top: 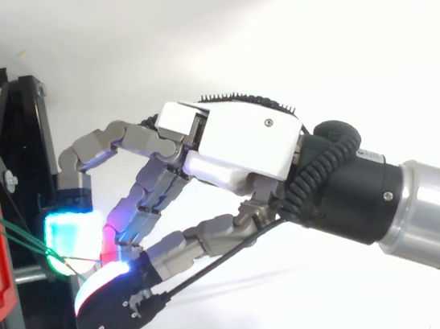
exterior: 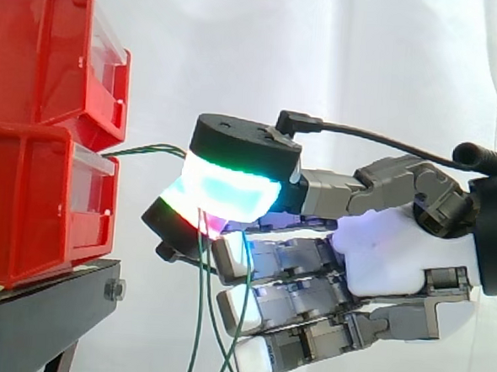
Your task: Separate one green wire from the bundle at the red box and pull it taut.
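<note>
Green wire [exterior: 149, 151]: leaves the front of the red box [exterior: 36, 215] and ends pinched between the glowing pads [exterior: 231, 192] of the hand [exterior: 387, 258], just beside the box. Separation: apparently incomplete, as several strands hang below the pinch. Tautness: short span looks slack, so the pull is outstanding.

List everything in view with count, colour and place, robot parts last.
bins: two, red, stacked at the left on the stand.
stand: one, black, under the bins.
wires: several, green, running from the bins' front to the hand, then hanging down.
curtain: one, white, behind everything.
hand: one, grey and white with glowing pads, pinching the wires beside the bins.
arm: one, black and silver, entering from the right.
</note>
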{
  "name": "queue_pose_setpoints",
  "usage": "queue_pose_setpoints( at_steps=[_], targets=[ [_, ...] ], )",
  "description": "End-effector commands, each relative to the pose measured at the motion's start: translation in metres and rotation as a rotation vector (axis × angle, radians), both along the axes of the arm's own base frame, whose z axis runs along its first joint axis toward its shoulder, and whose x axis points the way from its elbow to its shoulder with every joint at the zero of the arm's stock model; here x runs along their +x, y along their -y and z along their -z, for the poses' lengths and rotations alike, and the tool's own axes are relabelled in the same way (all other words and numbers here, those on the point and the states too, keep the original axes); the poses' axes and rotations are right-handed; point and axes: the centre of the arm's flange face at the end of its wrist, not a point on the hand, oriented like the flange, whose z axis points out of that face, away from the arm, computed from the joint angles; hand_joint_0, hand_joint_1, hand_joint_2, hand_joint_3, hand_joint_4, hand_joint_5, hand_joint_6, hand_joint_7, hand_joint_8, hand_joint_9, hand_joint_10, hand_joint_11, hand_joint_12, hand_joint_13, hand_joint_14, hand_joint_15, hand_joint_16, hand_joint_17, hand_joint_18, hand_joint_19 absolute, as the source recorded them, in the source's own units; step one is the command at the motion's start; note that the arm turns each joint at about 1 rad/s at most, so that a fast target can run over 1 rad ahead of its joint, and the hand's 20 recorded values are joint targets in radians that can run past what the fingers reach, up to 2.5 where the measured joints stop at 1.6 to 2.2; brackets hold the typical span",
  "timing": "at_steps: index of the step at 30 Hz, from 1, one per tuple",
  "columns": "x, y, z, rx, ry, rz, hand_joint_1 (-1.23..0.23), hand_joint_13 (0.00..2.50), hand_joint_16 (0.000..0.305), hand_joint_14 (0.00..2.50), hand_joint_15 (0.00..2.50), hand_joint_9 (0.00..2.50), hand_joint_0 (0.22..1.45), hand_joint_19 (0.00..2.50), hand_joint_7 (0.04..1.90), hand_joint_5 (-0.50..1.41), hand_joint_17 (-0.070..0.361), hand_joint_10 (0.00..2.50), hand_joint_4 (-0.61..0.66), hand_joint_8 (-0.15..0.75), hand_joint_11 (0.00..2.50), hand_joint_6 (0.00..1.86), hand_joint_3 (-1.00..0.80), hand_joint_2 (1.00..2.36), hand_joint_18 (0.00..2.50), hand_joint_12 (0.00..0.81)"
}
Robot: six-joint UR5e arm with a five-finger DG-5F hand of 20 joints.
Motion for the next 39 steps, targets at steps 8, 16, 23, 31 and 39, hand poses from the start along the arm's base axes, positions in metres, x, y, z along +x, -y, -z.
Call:
queue_pose_setpoints(
  at_steps=[8, 16, 23, 31, 39],
  targets=[
    [0.0002, 0.0, 0.0002, 0.0, 0.001, 0.0, -0.78, 1.17, 0.047, 0.03, 0.75, 1.29, 0.52, 0.67, 1.06, -0.14, 0.106, 0.02, -0.05, 0.225, 0.86, 0.9, -0.5, 1.0, 0.98, 0.341],
    [-0.0003, 0.0001, -0.0003, 0.0, 0.001, 0.0, -0.67, 1.18, 0.05, 0.03, 0.75, 1.3, 0.51, 0.68, 1.06, -0.15, 0.113, 0.02, -0.03, 0.252, 0.85, 0.89, -0.5, 1.0, 0.99, 0.349],
    [-0.0001, 0.0001, 0.0009, -0.001, -0.001, 0.0, -0.77, 1.16, 0.046, 0.03, 0.77, 1.26, 0.6, 0.7, 1.1, -0.16, 0.105, 0.03, -0.04, 0.235, 0.85, 0.89, -0.41, 1.01, 0.95, 0.336],
    [-0.0006, 0.0002, 0.0016, -0.001, -0.004, 0.0, -0.9, 1.13, 0.044, 0.03, 0.75, 1.17, 0.76, 0.68, 1.12, -0.19, 0.099, 0.03, -0.17, 0.217, 0.85, 0.94, -0.33, 1.01, 0.93, 0.328],
    [-0.002, 0.0018, 0.0045, -0.001, -0.011, 0.002, -0.92, 1.12, 0.042, 0.03, 0.75, 1.17, 0.79, 0.67, 1.04, -0.19, 0.095, 0.02, -0.1, 0.202, 0.87, 0.94, -0.5, 1.0, 0.93, 0.321]
  ],
)
